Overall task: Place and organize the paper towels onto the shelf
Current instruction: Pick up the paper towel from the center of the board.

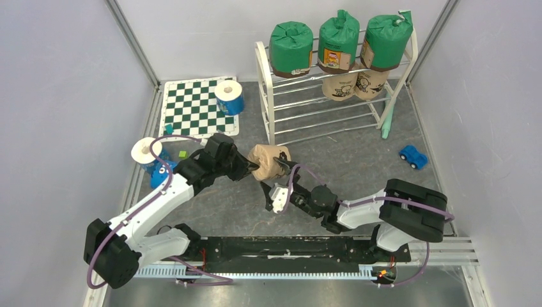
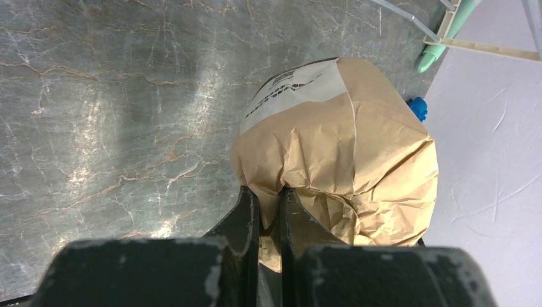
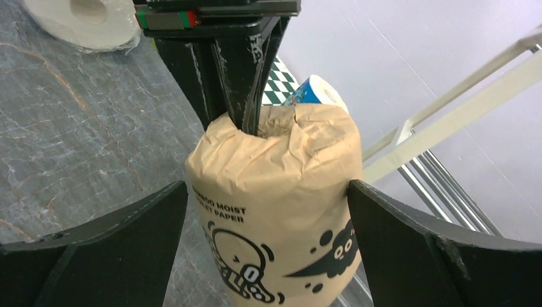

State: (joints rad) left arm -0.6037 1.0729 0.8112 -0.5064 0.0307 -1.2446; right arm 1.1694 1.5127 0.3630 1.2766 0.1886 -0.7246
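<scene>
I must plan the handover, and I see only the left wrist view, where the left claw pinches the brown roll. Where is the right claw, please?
Observer: The right claw is open, with one finger on each side of the brown roll.
Operator: Is there free place on the shelf?
Observer: The top level of the shelf holds three green rolls. The level below holds two brown rolls, with room at its left.
Operator: Which rolls are not yet placed?
Observer: One blue-wrapped roll stands on the checkered mat, and a second one is beside the left arm.
</scene>
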